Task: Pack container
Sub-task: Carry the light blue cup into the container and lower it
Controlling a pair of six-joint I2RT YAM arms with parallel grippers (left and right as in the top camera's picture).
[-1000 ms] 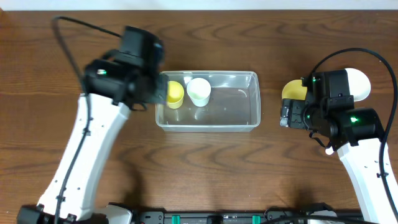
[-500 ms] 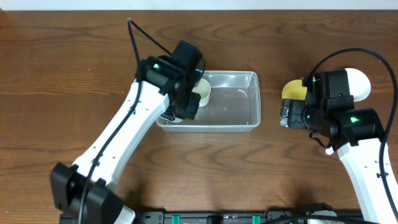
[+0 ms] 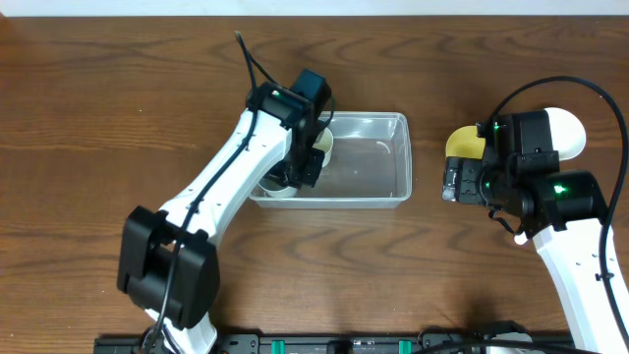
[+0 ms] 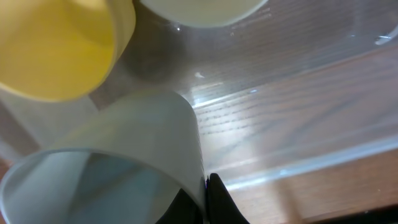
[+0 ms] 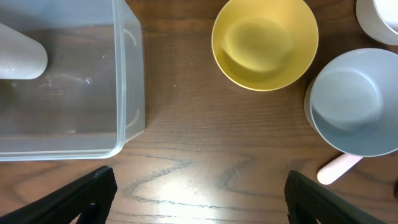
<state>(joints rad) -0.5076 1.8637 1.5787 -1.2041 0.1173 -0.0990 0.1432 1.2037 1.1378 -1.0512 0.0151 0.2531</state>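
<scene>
The left gripper (image 4: pixel 206 205) has slid further over the left end of the container (image 3: pixel 405 157), which lies mid-table; its fingers pinch the wall of a pale grey cup (image 4: pixel 124 162) in the near left corner, beside a yellow cup (image 4: pixel 56 50); the right gripper (image 5: pixel 200 190), fingers spread, hovers right of the container.

Dark brown wood-grain worktop (image 3: pixel 98 118) fills almost the whole overhead view, grain running side to side with wavy patches; same wood shows in right wrist view. Thin pale strip (image 3: pixel 314 6) just past worktop far edge, wall or floor, can't tell. Black rail (image 3: pixel 393 344) with green clips (image 3: pixel 278 345) along worktop near edge. Light even, soft shadows on worktop, no hard glare on the wood
</scene>
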